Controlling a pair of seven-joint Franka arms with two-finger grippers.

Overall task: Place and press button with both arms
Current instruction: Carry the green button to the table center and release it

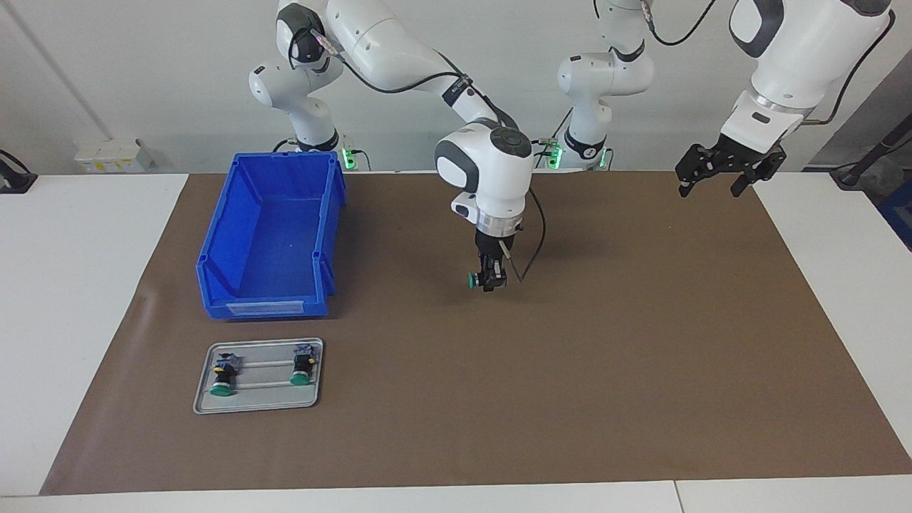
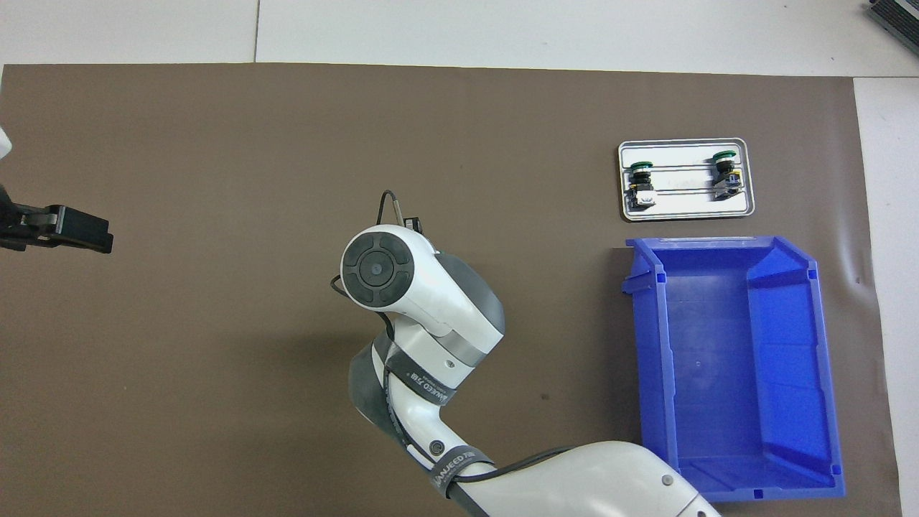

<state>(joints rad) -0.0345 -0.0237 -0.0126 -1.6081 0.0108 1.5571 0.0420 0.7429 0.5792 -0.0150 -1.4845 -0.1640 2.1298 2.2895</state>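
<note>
- While the right pincer [image 1: 491,279] hangs low over the middle of the brown mat, its fingertips are pinched on the button [image 1: 479,281], gripping the black body with the green cap poking out sideways toward the right arm's end of the surface.
- In the overhead view the arm's wrist hides both the pincer and the button, so whether the button already touches the mat cannot be told; in the facing view it looks just above it.
- The button reads as a light, stiff plastic part, small enough that a 2-finger pinch carries it with ease; the smooth round body could roll or twist in the grip, so the cylinder's flanks between the cap and the rear block look like the best place to hold.
- The cap is the moving part, so I would keep any grip off it; the rear terminal block looks like the more delicate end.
- Out from there, the blue bin [image 1: 274,235] stands on the mat toward the right arm's end, well apart from the pincer.
- Beside the bin's front wall, farther from the robots, a grey tray [image 1: 256,402] holds 2 more buttons [image 1: 222,375] [image 1: 302,367], lying apart from each other with green caps pointing away from the robots.
- The left pincer [image 1: 716,182] waits in the air over the middle of the mat's edge at the left arm's end, its fingers spread and holding nothing.
- Judged from this, placing is in hand and pressing has not begun.
</note>
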